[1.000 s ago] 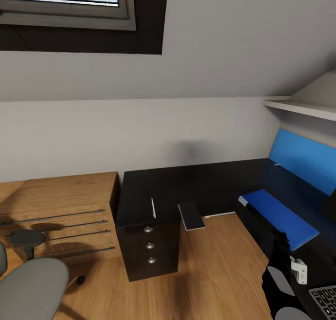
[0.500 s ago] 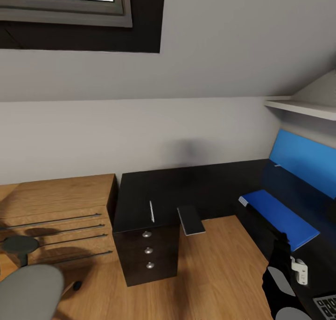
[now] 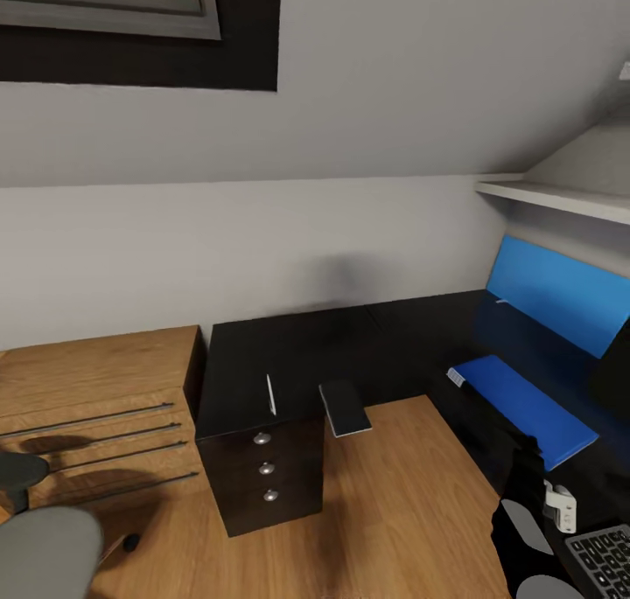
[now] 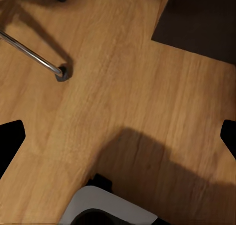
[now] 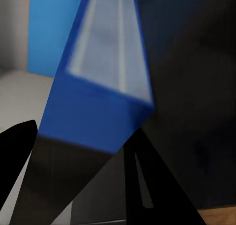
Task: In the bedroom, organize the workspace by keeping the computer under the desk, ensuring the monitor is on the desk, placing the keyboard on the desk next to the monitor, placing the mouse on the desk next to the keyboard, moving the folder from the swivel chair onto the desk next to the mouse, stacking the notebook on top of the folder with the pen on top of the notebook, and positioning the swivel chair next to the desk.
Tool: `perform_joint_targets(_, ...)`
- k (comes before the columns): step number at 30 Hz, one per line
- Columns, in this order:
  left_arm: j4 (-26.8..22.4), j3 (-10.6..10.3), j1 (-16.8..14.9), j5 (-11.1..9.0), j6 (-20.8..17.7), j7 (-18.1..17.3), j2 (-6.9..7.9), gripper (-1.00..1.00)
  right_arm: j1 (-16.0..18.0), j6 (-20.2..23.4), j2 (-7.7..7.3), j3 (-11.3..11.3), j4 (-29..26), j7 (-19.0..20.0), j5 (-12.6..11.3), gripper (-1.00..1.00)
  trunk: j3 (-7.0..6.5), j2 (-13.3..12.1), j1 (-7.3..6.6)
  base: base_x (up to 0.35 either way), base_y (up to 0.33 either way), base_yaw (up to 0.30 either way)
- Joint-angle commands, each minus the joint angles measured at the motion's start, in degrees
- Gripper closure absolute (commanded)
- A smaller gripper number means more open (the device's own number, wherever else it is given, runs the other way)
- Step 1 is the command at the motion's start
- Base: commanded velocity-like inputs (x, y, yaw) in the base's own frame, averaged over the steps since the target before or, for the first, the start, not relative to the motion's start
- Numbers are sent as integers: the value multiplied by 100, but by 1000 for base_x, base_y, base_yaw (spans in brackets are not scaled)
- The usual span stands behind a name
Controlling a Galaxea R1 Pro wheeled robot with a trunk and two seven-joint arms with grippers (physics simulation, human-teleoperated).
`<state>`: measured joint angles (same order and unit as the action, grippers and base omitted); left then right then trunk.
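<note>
My right gripper point(image 3: 528, 449) is shut on the near end of the bright blue folder point(image 3: 523, 405), which sits over the right wing of the black desk point(image 3: 289, 354). In the right wrist view the folder point(image 5: 105, 52) fills the space between the dark fingers point(image 5: 17, 151). The black notebook point(image 3: 344, 408) lies at the desk's inner edge, overhanging it. A corner of the keyboard point(image 3: 600, 560) shows at the lower right. The grey swivel chair point(image 3: 42, 553) is at the lower left, and its metal leg point(image 4: 29, 51) crosses the floor under my open left gripper point(image 4: 118, 136).
A light wooden low cabinet point(image 3: 96, 389) stands left of the desk's drawer unit point(image 3: 262, 472). A blue panel point(image 3: 551, 293) leans on the wall under a white shelf point(image 3: 560, 198). A thin pale sliver point(image 3: 270, 395) stands on the desk top. Wooden floor point(image 3: 394, 511) lies between the desk's wings.
The camera has swung to the right, so the desk, cabinet and chair sit further left in the picture. The folder keeps its place at my right gripper.
</note>
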<state>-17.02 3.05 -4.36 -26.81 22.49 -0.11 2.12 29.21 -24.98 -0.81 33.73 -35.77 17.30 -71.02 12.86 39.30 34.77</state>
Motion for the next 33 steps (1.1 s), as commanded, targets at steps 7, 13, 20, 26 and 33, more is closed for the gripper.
perform_joint_targets(7, 78, 3, -3, 0, 18, -53, -1, -100, 6, 0, 2, 2, 8, 46, -61, 100, 15, 7, 2, 166, 127, -18)
perform_joint_targets(13, 84, 3, -3, 0, 19, -59, -1, -100, 6, -6, 1, 5, 8, 46, -58, 100, 16, 7, 2, 46, 32, -2)
perform_joint_targets(20, 85, 3, -3, 0, 19, -59, -1, -100, 6, -7, 0, 10, 8, 46, -53, 100, 16, 7, 2, 6, 4, 0)
perform_joint_targets(26, 85, 3, -3, 0, 19, -60, -1, -100, 6, -15, 2, 11, 16, 46, -55, 100, 16, 7, 2, 0, 0, 0)
perform_joint_targets(33, 85, 3, -3, 0, 19, -60, -1, -100, 6, -11, 2, 4, 17, 43, -61, 100, 16, 7, 2, 0, 0, 0)
